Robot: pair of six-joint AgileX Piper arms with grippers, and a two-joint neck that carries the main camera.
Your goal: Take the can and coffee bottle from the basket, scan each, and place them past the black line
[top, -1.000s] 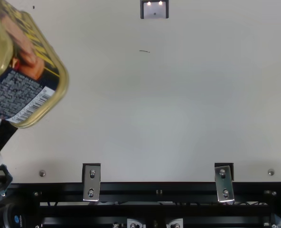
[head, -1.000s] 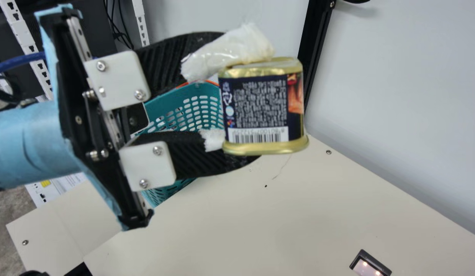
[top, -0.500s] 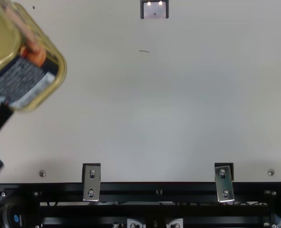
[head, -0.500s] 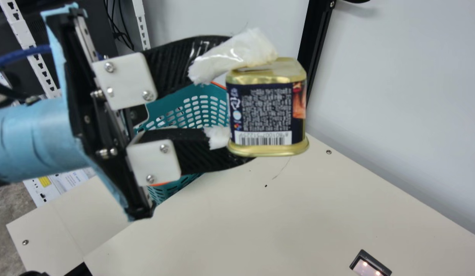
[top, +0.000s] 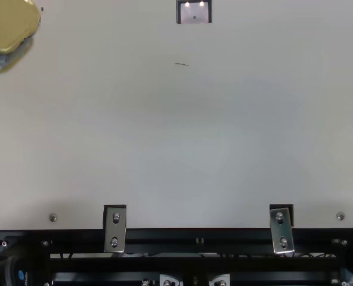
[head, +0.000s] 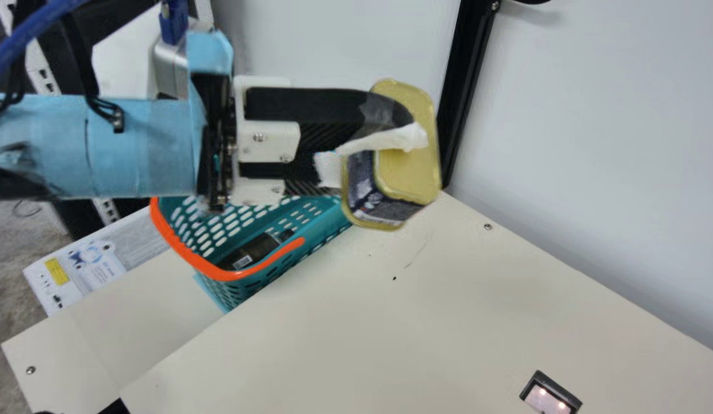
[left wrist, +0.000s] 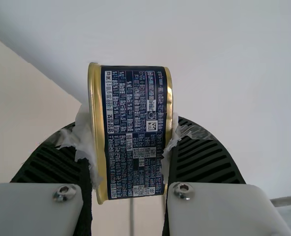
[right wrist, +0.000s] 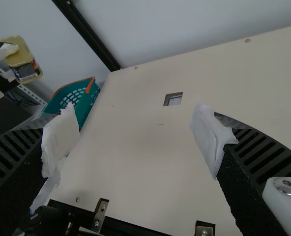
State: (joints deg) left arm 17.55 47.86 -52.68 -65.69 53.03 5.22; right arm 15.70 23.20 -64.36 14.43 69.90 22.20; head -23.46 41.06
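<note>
The fingers [left wrist: 204, 162] of our left gripper [left wrist: 130, 123] are parted just by the can's width, padded tips pressed on its two sides. We have the can [head: 405, 169] aloft near the basket, touching neither it nor the table [head: 333, 322]. Our right gripper [right wrist: 135, 140] stands wide open with nothing between its padded tips, well apart from the basket. The scanner window [head: 545, 399] is set into the tabletop, also well apart from the basket. Farther off is the basket [head: 204, 267] itself, with a dark bottle [head: 253, 251], which we take for the coffee bottle, lying inside it.

What has just changed is the can's pose: half a second ago its barcode side faced the main view, and now our left wrist has swung round so that a flat gold end shows there. In the top view the can has slid further into the corner. We judge that we are turning it to bring the code round for the scanner, with the scan and the placing still ahead and the bottle's whole turn after that.

The main view lets us look down into the basket at the bottle, where the right wrist view gives us the basket's outer wall; the left wrist view adds a printed side of the can, square on.
</note>
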